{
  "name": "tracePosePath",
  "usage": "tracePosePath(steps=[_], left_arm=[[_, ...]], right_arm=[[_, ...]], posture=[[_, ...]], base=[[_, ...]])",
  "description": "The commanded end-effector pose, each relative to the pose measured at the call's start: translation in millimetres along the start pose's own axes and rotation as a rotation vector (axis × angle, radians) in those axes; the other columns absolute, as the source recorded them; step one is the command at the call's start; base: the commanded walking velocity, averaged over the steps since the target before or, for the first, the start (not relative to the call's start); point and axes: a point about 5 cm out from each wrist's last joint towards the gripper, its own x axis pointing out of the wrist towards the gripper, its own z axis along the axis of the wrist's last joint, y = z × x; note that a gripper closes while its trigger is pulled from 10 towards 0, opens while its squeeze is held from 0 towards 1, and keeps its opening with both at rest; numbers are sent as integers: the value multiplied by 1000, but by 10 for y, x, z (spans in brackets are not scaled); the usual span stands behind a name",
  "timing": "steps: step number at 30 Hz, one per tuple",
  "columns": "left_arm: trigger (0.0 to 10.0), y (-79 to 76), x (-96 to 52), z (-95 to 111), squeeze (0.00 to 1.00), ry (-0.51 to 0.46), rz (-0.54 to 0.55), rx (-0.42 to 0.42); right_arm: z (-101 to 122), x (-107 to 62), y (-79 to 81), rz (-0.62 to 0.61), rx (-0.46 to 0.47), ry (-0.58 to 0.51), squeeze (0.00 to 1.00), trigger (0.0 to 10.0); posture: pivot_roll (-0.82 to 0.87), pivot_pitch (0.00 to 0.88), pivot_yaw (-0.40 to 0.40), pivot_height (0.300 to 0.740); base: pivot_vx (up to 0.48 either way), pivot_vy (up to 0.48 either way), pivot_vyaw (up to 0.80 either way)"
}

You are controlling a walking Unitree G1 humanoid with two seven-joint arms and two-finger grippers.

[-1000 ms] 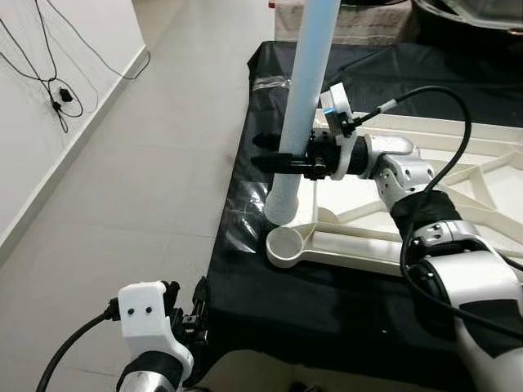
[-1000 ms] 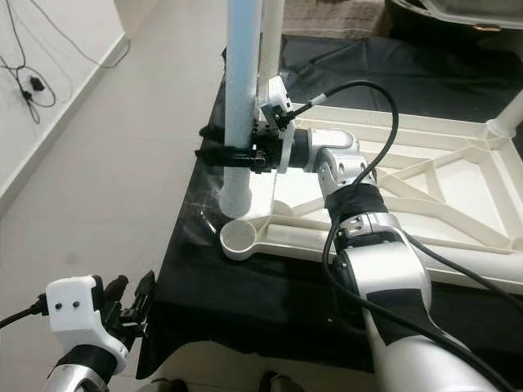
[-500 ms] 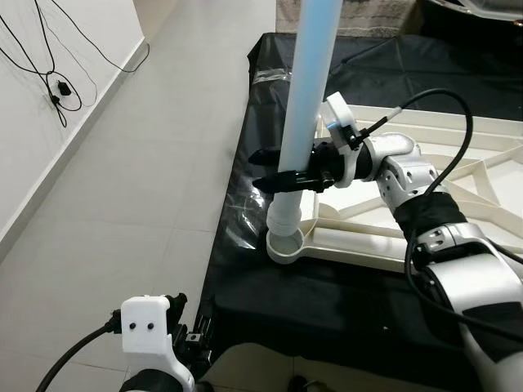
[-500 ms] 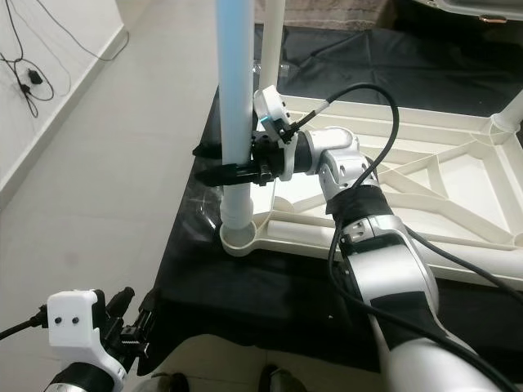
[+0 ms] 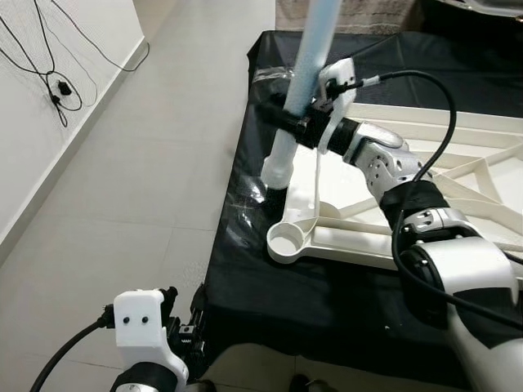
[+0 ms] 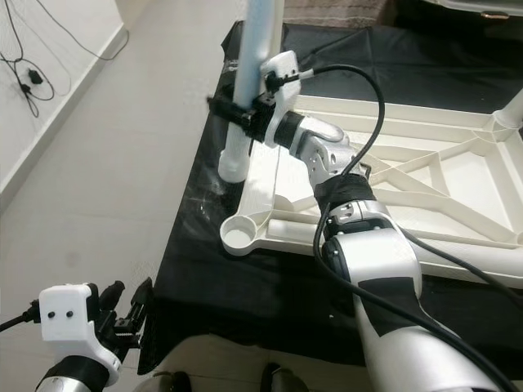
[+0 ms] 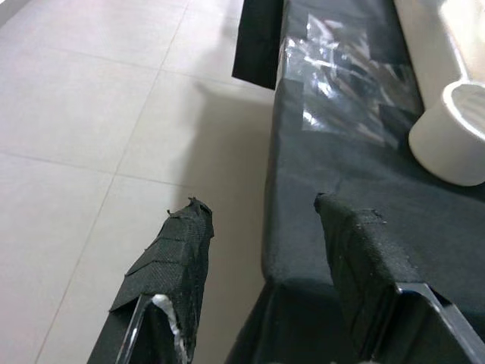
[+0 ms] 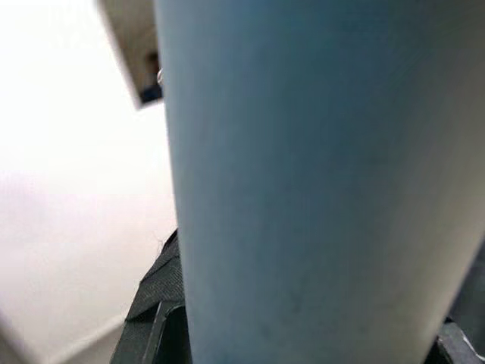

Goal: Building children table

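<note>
the table leg (image 5: 304,86), a long pale blue-white tube, stands tilted over the left side of the black-covered platform (image 5: 327,302), its lower end (image 5: 277,170) resting on or just above the black cover, beside the white table frame (image 5: 425,204) and apart from the frame's round corner socket (image 5: 286,242). your right gripper (image 5: 286,122) clamps the leg partway up, black fingers closed around the tube. around it you see the upside-down frame with its ribs and diagonal braces, a black cable (image 5: 425,90) looping over the right arm, a second white leg (image 6: 507,114) standing at the frame's far right corner, pale floor tiles (image 5: 139,163) on the left, and wires (image 5: 49,73) hanging on the wall. nothing sits between the leg's lower end and the socket. the leg's long axis runs from its lower end up and away from you, leaning slightly rightward, its top past the frame edge. your left gripper (image 7: 261,280) hangs low beside the platform's front corner, fingers (image 7: 178,258) parted and holding nothing. the left wrist view gives you the socket's outer wall (image 7: 451,148) and crinkled clear tape (image 7: 341,83) on the cover from low down; the right wrist view shows the tube surface (image 8: 318,182) pressed close between the fingers.
</note>
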Motion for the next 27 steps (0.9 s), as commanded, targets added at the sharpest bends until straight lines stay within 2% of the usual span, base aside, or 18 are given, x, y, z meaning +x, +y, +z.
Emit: tracePosePath(steps=[1, 12, 20, 22, 23, 25, 26, 27], left_arm=[[10000, 24, -6, -83, 0, 42, 14, 17], [10000, 0, 23, -75, 0, 26, 14, 15], [10000, 2, 31, -76, 0, 23, 23, 18], [10000, 2, 32, -76, 0, 23, 25, 17], [10000, 5, 31, -80, 0, 23, 32, 20], [10000, 8, 30, -84, 0, 24, 35, 22], [10000, 6, 26, -84, 0, 25, 34, 24], [10000, 6, 26, -84, 0, 25, 34, 24]], right_arm=[[56, 26, -1, -27, 7, -49, 0, 10000], [-8, 87, 61, -78, -48, -59, 0, 10000], [16, 90, 44, -105, -26, -85, 0, 10000], [1, 97, 58, -87, -19, -75, 0, 10000], [-66, 107, 116, -12, -13, -40, 0, 10000], [-106, 109, 151, 34, -11, -21, 0, 10000], [-164, 99, 204, 121, -3, 11, 0, 10000], [-164, 99, 204, 121, -3, 11, 0, 10000]], posture=[[90, 243, -28, 740], [86, 235, -30, 740], [84, 240, -33, 740], [81, 242, -37, 740], [81, 242, -37, 740], [81, 242, -37, 740], [82, 245, -39, 740], [82, 245, -39, 740]], base=[[0, 0, 0], [0, 0, 0], [0, 0, 0], [0, 0, 0], [0, 0, 0], [0, 0, 0], [0, 0, 0], [0, 0, 0]])
